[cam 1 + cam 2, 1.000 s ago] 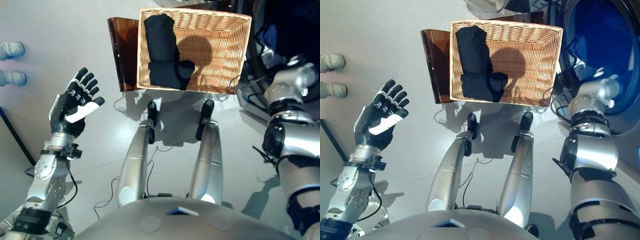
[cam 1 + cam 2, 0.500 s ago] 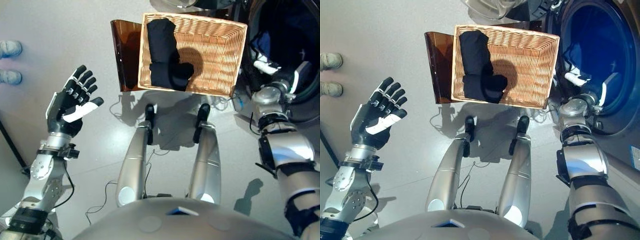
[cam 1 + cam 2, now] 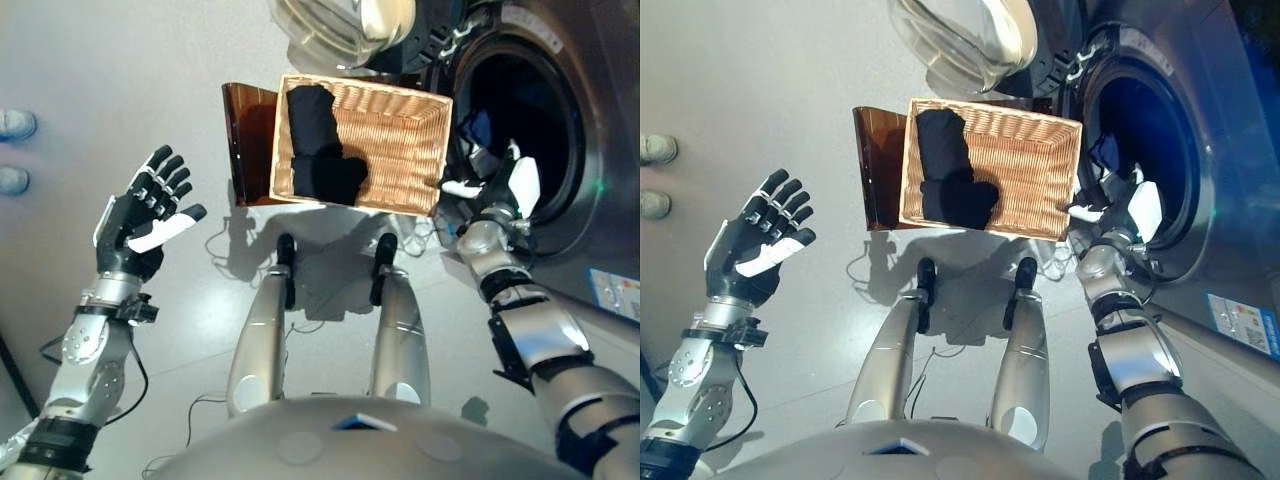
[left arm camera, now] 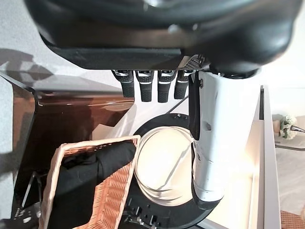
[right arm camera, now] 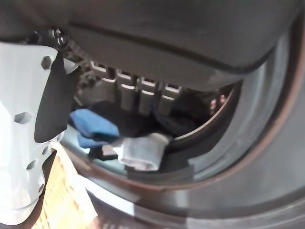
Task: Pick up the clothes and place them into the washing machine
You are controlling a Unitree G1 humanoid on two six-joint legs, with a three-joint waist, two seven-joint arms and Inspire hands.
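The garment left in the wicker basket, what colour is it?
Black: the folded black garment in the woven wicker basket, best in the right eye view.

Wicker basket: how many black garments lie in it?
1 black garment, along the wicker basket's left side; more may be hidden beneath it.

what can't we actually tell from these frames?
- Depth of the drum: dark in both eye views; the right wrist view shows only blue, grey and black clothes at its rim.
- Under the black garment in the basket: covered by the garment itself.
- Right hand: its fingers seen end-on at the opening, open and empty.
- Brown tray: mostly hidden behind the basket.
- Left hand: open and empty, nothing hidden.
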